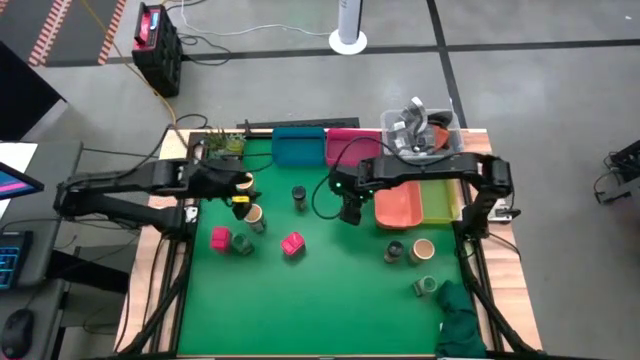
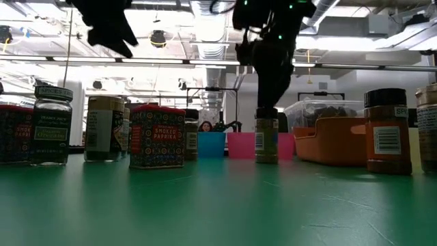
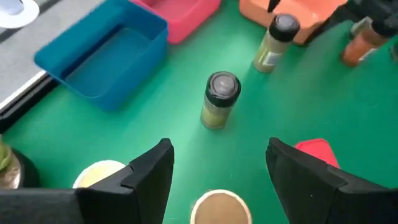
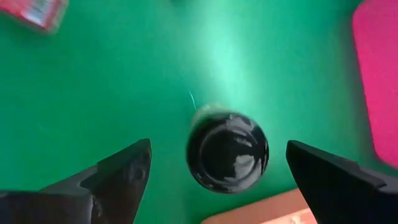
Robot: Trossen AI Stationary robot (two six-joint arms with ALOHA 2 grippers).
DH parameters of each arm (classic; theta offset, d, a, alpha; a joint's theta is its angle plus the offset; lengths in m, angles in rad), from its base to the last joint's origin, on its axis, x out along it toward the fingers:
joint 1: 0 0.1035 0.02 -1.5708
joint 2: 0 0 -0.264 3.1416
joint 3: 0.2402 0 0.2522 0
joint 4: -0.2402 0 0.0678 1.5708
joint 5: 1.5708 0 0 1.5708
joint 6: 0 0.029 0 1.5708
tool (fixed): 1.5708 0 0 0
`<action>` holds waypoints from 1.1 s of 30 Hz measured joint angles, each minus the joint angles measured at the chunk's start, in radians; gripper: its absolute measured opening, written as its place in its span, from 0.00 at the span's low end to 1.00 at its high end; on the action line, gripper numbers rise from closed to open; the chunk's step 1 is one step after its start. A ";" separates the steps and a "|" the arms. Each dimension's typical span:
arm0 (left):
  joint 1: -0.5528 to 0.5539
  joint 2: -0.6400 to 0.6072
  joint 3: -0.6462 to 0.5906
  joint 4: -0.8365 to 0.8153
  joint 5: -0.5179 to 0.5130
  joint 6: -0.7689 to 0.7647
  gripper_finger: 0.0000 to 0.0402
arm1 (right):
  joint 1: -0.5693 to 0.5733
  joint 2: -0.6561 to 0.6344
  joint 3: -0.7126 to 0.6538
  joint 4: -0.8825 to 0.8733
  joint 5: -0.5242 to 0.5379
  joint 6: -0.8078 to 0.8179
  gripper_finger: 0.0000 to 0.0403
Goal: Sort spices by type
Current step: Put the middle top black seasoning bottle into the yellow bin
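Spice containers stand scattered on the green mat: pink-red tins (image 1: 220,238) (image 1: 292,244) and tan-topped jars (image 1: 254,214) to the left, dark-lidded jars (image 1: 299,195) (image 1: 351,212) upright mid-mat, more jars (image 1: 394,251) (image 1: 424,249) (image 1: 423,288) to the right

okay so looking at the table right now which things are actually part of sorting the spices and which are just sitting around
Part of the job:
dark-lidded jar under the right gripper, jaws open
dark-lidded jar mid-table
pink-red tins
tan-topped jars
left gripper, above the table's left side

Lying about:
blue bin
pink bin
orange bin
tub of metal parts
green cloth
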 joint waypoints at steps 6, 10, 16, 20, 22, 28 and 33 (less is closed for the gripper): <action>0.111 0.040 0.000 0.037 0.125 0.099 0.60 | -0.005 0.049 0.000 0.006 -0.005 -0.005 0.99; 0.164 0.031 0.000 0.033 0.133 0.152 0.60 | -0.009 0.077 0.000 0.001 -0.023 -0.006 0.93; 0.216 -0.005 0.000 0.035 0.132 0.223 0.60 | -0.015 0.074 0.000 0.001 -0.033 -0.006 0.73; 0.238 -0.028 0.000 0.047 0.117 0.271 0.60 | -0.025 0.072 0.000 -0.005 -0.035 -0.006 0.60; 0.245 -0.040 0.000 0.051 0.098 0.287 0.60 | -0.030 0.072 0.000 -0.006 -0.042 -0.006 0.56; 0.276 -0.079 0.000 0.050 0.067 0.307 0.60 | -0.048 0.072 0.117 -0.146 -0.045 -0.005 0.56; 0.301 -0.084 0.000 0.040 0.066 0.303 0.60 | -0.060 0.070 0.263 -0.294 0.003 0.016 0.56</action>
